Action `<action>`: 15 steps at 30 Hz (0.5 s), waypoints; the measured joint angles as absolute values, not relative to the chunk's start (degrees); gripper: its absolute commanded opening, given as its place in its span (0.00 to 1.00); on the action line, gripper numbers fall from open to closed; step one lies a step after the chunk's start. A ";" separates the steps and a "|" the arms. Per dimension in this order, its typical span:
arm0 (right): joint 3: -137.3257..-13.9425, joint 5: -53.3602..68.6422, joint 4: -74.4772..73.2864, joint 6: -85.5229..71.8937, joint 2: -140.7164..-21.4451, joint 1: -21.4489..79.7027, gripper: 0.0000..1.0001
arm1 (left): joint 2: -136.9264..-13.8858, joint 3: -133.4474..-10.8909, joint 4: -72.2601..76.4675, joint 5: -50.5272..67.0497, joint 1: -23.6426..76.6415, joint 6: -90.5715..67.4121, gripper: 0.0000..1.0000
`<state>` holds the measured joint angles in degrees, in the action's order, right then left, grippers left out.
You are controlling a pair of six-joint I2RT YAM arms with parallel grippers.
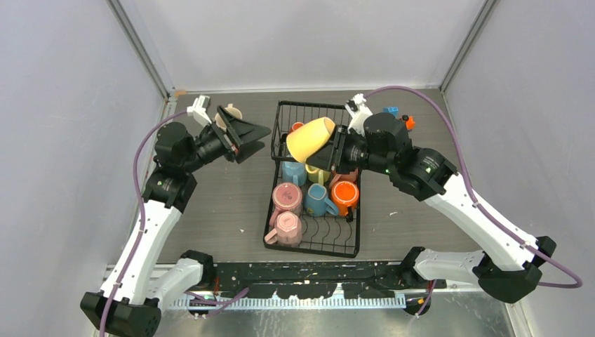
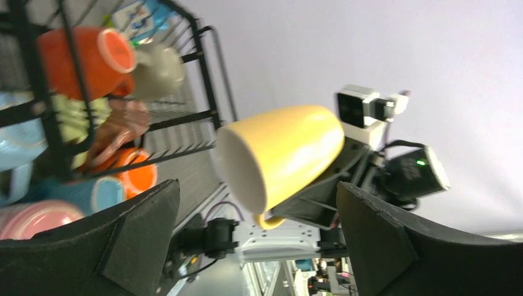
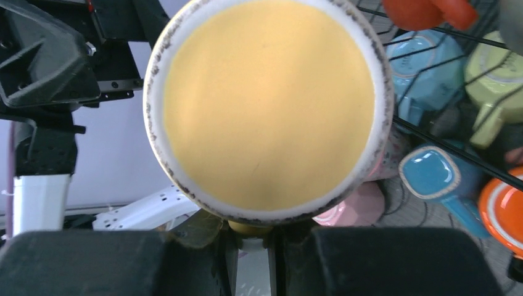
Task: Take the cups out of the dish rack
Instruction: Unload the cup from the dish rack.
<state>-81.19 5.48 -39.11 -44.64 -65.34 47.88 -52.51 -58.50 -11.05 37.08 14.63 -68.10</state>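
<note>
Right gripper holding yellow mug above dish rack.
It is clenching the mug's handle; left gripper is hovering fully released, left of the rack.

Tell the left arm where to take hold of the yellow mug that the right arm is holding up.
Grip the yellow mug across its body near the rim, coming straight in from the left toward its open mouth. It lies sideways with the mouth facing the open left gripper, and its handle is pinched by the right gripper, so the body is probably the free part.
</note>
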 measured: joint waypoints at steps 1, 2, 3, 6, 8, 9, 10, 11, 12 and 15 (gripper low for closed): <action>-81.21 6.90 -37.87 -44.99 -65.82 47.42 0.01 | -52.82 -58.50 -8.23 37.69 14.61 -70.02 0.98; -81.21 7.90 -36.99 -45.21 -66.19 47.20 0.01 | -53.12 -58.50 -5.54 38.28 14.61 -71.81 0.97; -81.21 9.04 -36.05 -45.45 -66.61 46.89 0.01 | -53.43 -58.50 -2.90 38.92 14.61 -73.49 0.96; -81.21 11.86 -33.36 -46.39 -67.57 46.19 0.01 | -54.22 -58.43 3.11 40.10 14.61 -77.93 0.92; -81.21 13.37 -31.40 -47.07 -68.14 45.87 0.01 | -54.68 -58.33 6.74 40.71 14.59 -80.79 0.91; -81.21 13.96 -30.57 -47.37 -68.34 45.71 0.01 | -54.78 -58.26 7.73 40.91 14.59 -81.62 0.90; -81.21 14.63 -29.45 -47.92 -68.64 45.60 0.01 | -54.83 -58.22 8.49 41.12 14.59 -82.48 0.89; -81.21 15.00 -28.64 -48.23 -68.84 45.54 0.01 | -54.83 -58.06 9.30 41.25 14.59 -83.26 0.89; -81.23 15.46 -27.73 -48.53 -69.06 45.52 0.01 | -54.83 -57.89 10.20 41.47 14.61 -84.05 0.88; -81.21 16.32 -25.67 -49.50 -69.41 45.36 0.01 | -54.85 -57.14 12.64 41.89 14.61 -86.59 0.86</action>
